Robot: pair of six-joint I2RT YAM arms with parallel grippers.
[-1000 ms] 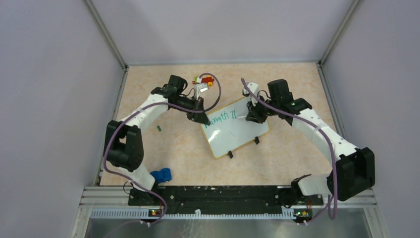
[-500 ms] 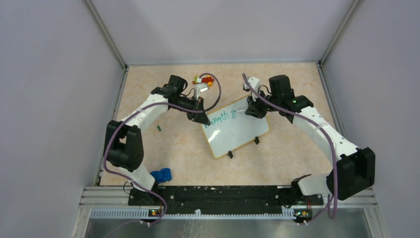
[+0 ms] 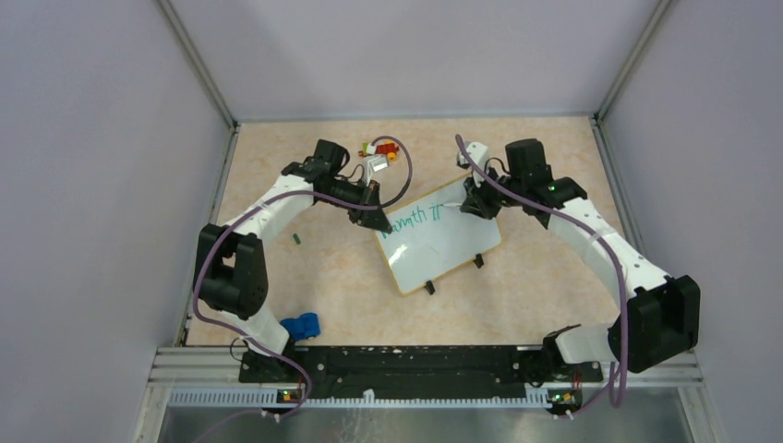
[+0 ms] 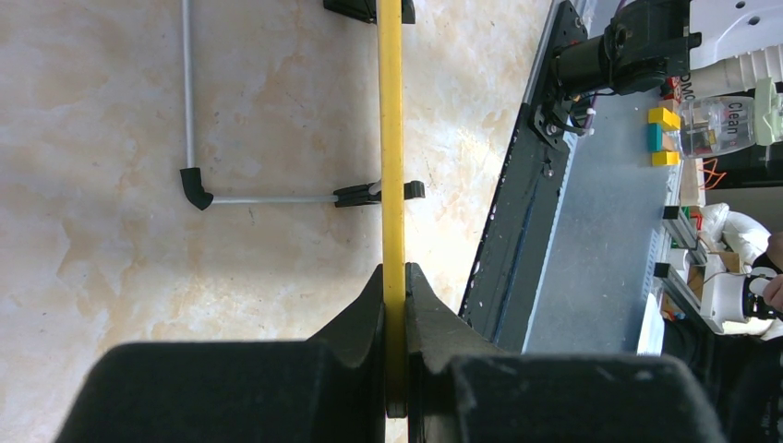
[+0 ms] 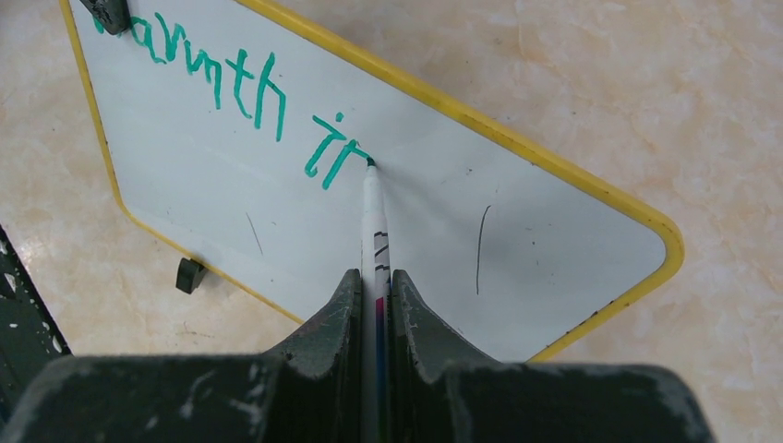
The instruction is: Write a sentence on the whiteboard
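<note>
We judge the whiteboard light, stiff and slippery, best pinched at its yellow rim, where the left gripper clamps it; the right gripper grasps the marker.

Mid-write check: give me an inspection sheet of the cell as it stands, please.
Surface: beige table, nothing spilled seen.
Job's things: whiteboard held askew; green sentence unfinished, one line so far; marker tip on the last stroke.
Clutter: blue object by left base; small green piece; coloured bits at far edge.
Grippers: left gripper shut on whiteboard's yellow rim; right gripper shut on marker.
Cables: purple cables along both arms, no snag seen.
Surroundings: grey walls; blocks, a container marked "Clean" and other gear beyond the table.
</note>
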